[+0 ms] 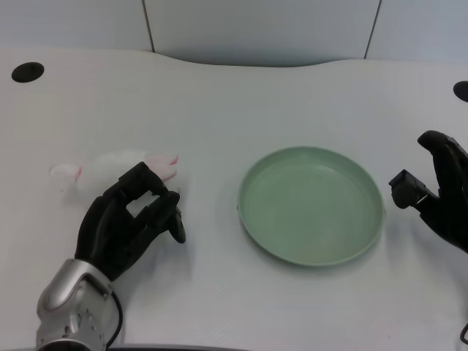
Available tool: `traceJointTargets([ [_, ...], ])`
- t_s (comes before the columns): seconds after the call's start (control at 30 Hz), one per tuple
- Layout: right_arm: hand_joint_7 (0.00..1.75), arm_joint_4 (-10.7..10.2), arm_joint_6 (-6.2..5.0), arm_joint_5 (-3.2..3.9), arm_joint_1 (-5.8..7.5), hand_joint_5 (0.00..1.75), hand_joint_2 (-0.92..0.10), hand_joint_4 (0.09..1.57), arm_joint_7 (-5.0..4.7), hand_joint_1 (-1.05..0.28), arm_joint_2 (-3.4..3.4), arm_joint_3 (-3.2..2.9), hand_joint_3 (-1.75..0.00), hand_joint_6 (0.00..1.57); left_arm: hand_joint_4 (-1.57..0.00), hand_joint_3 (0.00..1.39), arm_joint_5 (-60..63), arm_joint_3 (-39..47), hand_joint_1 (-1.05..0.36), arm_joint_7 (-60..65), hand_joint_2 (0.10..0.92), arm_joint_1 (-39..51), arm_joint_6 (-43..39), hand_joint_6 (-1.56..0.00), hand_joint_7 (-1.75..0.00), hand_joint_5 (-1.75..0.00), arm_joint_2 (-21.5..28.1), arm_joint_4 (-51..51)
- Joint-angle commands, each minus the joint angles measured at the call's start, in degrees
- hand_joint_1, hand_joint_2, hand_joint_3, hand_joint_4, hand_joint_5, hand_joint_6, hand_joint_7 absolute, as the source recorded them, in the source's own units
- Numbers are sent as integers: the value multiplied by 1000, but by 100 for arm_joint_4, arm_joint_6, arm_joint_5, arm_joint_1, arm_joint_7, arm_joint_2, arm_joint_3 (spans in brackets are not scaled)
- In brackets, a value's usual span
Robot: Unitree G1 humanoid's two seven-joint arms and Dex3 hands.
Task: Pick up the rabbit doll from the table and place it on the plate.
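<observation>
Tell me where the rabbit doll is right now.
In the head view the rabbit doll lies on the white table at left, just beyond the left hand and well left of the green plate.

Left forearm (69, 303): silver, rising from the lower left corner, angled up and to the right.
Left black many-fingered robot hand (128, 219): low over the white bench (219, 117), fingers curled inward with gaps between them, tips pointing up and right; they clasp nothing.
Right black robot hand (439, 194): at the right edge, fingers loosely bent.
</observation>
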Motion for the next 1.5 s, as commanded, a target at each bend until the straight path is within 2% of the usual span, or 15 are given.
traceJointTargets([
  [0.03, 1746, -22, -47, 13, 19, 1746, -921, 839, 13, -602, -65, -38, -237, 782, -858, 109, 23, 5, -316, -7, 921, 48, -33, -485, -1746, -1746, 56, 10],
  [0.43, 1746, -25, 10, 48, 11, 1746, -921, 844, 13, -593, -63, -60, -221, 785, -858, 112, 62, -20, -323, 32, 921, 58, -48, -486, -1746, -1746, 63, -8],
  [0.8, 1746, -22, -7, 28, 13, 1746, -921, 838, 30, -597, -71, -42, -228, 785, -859, 108, 64, -27, -330, -3, 921, 54, -68, -486, -1746, -1746, 70, 2],
  [0.97, 1746, -4, 21, 34, 0, 1746, -921, 838, 23, -597, -69, -49, -211, 759, -666, 59, 308, -356, -345, -280, 895, 329, -586, -463, -1730, -1746, 90, -630],
  [1.03, 1746, -18, 2, 27, 6, 1746, -921, 838, 8, -596, -55, -43, -214, 768, -620, 46, 504, -539, -385, -327, 913, 450, -965, -486, -1634, -1746, 197, -1048],
  [1.07, 1746, -18, 17, 30, 3, 1746, -921, 840, 9, -598, -55, -43, -215, 781, -580, 50, 600, -622, -415, -346, 918, 494, -1206, -545, -1467, -1732, 278, -1335],
  [1.13, 1746, -16, 37, 33, -1, 1746, -921, 844, 12, -600, -58, -44, -208, 783, -584, 80, 678, -724, -433, -337, 920, 555, -1437, -607, -1292, -1665, 366, -1659],
  [1.2, 1746, -8, 47, 38, -6, 1746, -921, 846, 22, -600, -62, -47, -206, 783, -585, 85, 686, -802, -436, -369, 921, 585, -1619, -621, -1255, -1651, 497, -2006],
  [1.23, 1746, -2, 51, 41, -10, 1746, -921, 846, 29, -598, -64, -50, -197, 779, -562, 85, 682, -843, -454, -404, 921, 596, -1724, -667, -1041, -1383, 587, -2226],
  [1.27, 1746, 5, 41, 40, -12, 1746, -921, 846, 44, -597, -67, -50, -194, 778, -561, 85, 797, -881, -458, -393, 921, 578, -1991, -688, -970, -1305, 738, -2397],
  [1.3, 1746, 7, 31, 37, -12, 1746, -921, 847, 50, -597, -68, -49, -193, 778, -591, 98, 925, -917, -502, -349, 921, 562, -2222, -741, -653, -985, 866, -2487],
  [1.33, 1746, 5, 34, 39, -13, 1746, -921, 847, 44, -597, -68, -52, -195, 779, -626, 107, 1294, -935, -527, -161, 921, 522, -2586, -797, -444, -798, 1067, -2488],
  [1.37, 1746, 4, 39, 41, -13, 1746, -921, 847, 41, -597, -68, -55, -198, 779, -638, 148, 1633, -951, -602, 31, 921, 495, -2864, -796, -218, -497, 1236, -2494],
  [1.43, 1746, -6, 39, 32, -13, 1746, -921, 846, 35, -597, -72, -46, -202, 777, -605, 170, 2273, -968, -662, 430, 921, 418, -3267, -742, -65, -259, 1558, -2484],
  [1.5, 1746, -8, 21, 21, -12, 1746, -921, 844, 39, -598, -77, -37, -209, 778, -572, 173, 2726, -1002, -685, 807, 921, 357, -3495, -699, -14, -169, 1773, -2444],
])
